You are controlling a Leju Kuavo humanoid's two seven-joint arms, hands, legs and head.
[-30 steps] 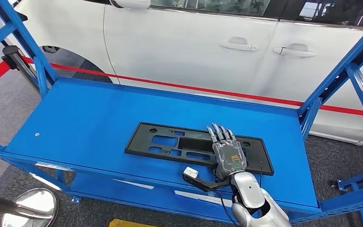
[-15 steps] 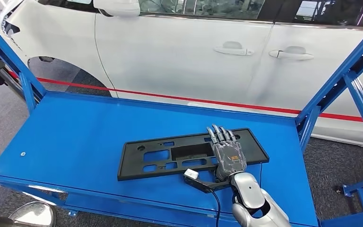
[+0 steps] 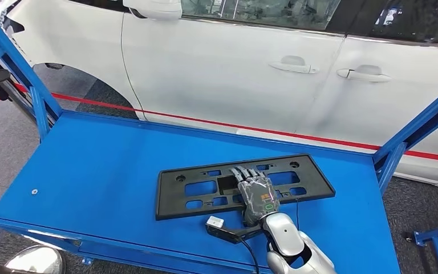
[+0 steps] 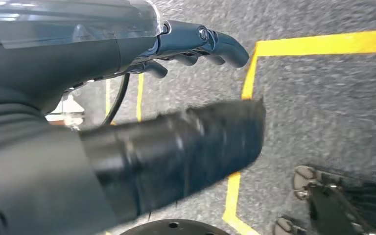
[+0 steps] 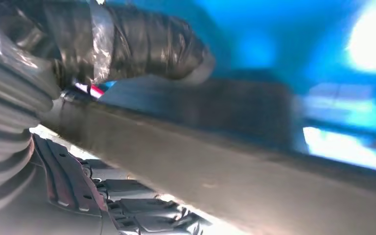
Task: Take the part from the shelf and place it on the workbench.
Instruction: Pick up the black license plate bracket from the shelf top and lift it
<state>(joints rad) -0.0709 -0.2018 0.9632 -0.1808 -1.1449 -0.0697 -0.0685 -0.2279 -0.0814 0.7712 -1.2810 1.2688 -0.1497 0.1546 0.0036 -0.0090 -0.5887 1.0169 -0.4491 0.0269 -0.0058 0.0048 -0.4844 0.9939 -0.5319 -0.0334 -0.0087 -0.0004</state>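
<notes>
- Part (image 3: 243,184): flat black plate on the blue shelf (image 3: 91,171), long axis running left-right, right end tipped slightly away from you.
- Your right hand (image 3: 256,195) lies palm-down on the part, right of its middle, fingers straight and close together, pointing across the long axis toward the car (image 3: 234,63).
- Thumb may be under the near edge; real grip – can't tell.
- Left hand (image 4: 196,41) hangs over the floor, fingers loosely curled, nothing in them. The right is the one on it.
</notes>
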